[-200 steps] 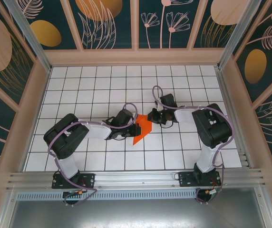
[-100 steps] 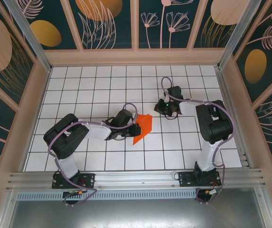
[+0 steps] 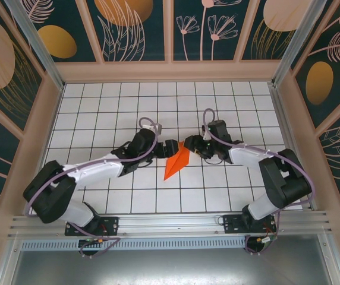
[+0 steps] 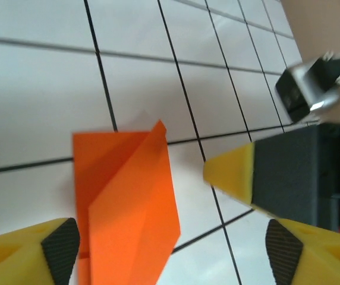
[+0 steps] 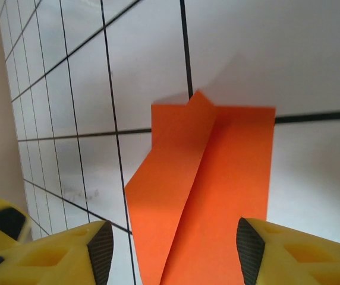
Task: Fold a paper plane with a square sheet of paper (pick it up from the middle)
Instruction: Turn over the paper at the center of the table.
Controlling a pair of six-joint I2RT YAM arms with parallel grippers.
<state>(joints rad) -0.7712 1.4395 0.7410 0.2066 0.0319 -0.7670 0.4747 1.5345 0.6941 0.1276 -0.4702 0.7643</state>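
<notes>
— Near the centre of the top view, spotting the paper (image 3: 176,161)?
— Yes: orange-red, folded to a narrow pointed shape, lying flat on the white tiled table (image 3: 98,107), tip toward the lower left, broad end toward the upper right.
— And flanking that broad end?
— On its left, the left gripper (image 3: 171,146); on its right, the right gripper (image 3: 189,144). Both just beside the upper end; cannot tell from above whether touching it.
— Checking the left gripper's fingers (image 4: 60,243) in the left wrist view?
— Set wide, yellow with dark pads, at the bottom corners; holding nothing. Between them, at lower centre, the paper again, one flap folded over along a diagonal crease. To the right of centre, one yellow-tipped finger of the right gripper, near the paper's right edge, with a strip of bare tile between.
— And the right wrist view?
— Much the same: fingers (image 5: 101,249) parted along the bottom edge, clamped on nothing. Paper at centre, between and beyond them, creased diagonally down its middle.
</notes>
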